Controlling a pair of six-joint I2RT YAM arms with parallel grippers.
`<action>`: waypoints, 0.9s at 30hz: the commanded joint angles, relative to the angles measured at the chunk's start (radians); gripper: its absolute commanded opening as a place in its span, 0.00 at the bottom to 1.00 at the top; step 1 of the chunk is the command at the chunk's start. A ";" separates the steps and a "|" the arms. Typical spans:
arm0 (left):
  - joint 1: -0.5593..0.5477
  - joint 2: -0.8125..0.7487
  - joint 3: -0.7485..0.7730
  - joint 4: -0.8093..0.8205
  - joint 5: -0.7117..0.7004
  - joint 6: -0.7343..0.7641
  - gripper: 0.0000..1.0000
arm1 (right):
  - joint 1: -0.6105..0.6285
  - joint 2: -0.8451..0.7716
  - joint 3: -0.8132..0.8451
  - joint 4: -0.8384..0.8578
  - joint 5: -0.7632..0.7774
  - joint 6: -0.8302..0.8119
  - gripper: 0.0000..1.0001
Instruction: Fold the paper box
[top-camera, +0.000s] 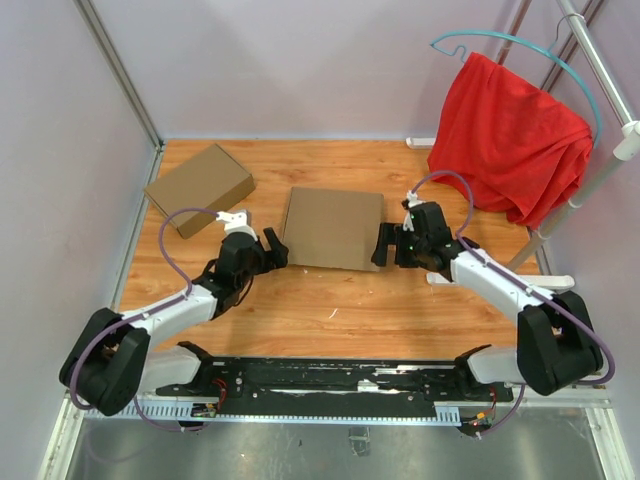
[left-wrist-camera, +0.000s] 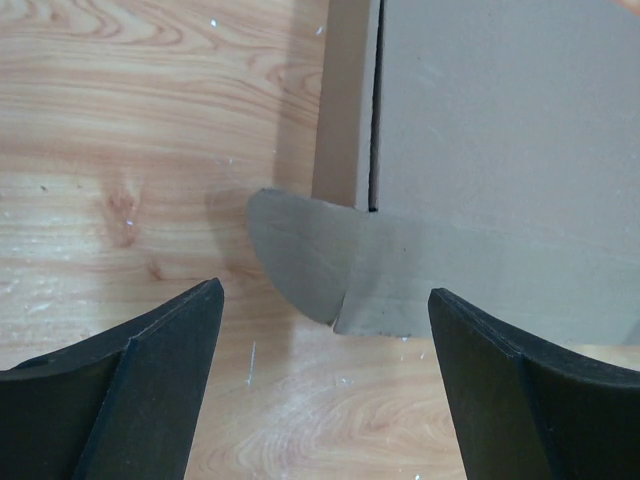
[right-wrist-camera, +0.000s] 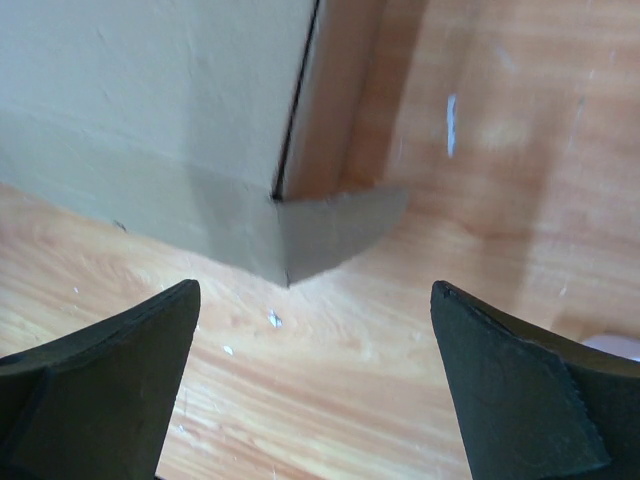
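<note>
- Far L: a second brown carton (top-camera: 200, 188) sits at the back of the wooden table (top-camera: 330, 310), well apart from the work.
- L gripper (top-camera: 273, 248) is at the near-L corner of the paper box (top-camera: 335, 225), jaws spread wide, holding nothing. In its wrist view the L ear tab (left-wrist-camera: 300, 250), rounded, juts from the corner onto the wood, just ahead of the open fingers (left-wrist-camera: 150, 370).
- Centre: the paper box lies mid-table between both arms, top panel flat. It looks nearly folded, w/ the two near corner ears not yet tucked.
- Step in hand, prob.: fold each ear inward.
  - Come in low along the wood.
  - Catch the tab near its crease, not its tip.
  - Work both sides together so the light box doesn't slide or twist.
- R gripper (top-camera: 384, 247) mirrors this at the near-R corner, jaws also wide apart and empty. The R ear tab (right-wrist-camera: 335, 232) sticks out sideways beyond the box wall.
- Far R: a red cloth (top-camera: 510, 135) hangs on a rack, off the board.
</note>
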 joint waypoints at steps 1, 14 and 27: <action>0.005 -0.053 -0.014 0.097 0.034 0.003 0.89 | 0.035 -0.066 -0.044 -0.016 -0.025 -0.021 0.99; 0.004 0.135 0.098 0.071 0.116 0.073 0.88 | 0.095 -0.002 0.015 -0.035 0.033 -0.041 0.98; -0.008 0.127 0.108 0.001 0.139 0.093 0.86 | 0.180 0.072 0.072 -0.085 0.077 -0.045 1.00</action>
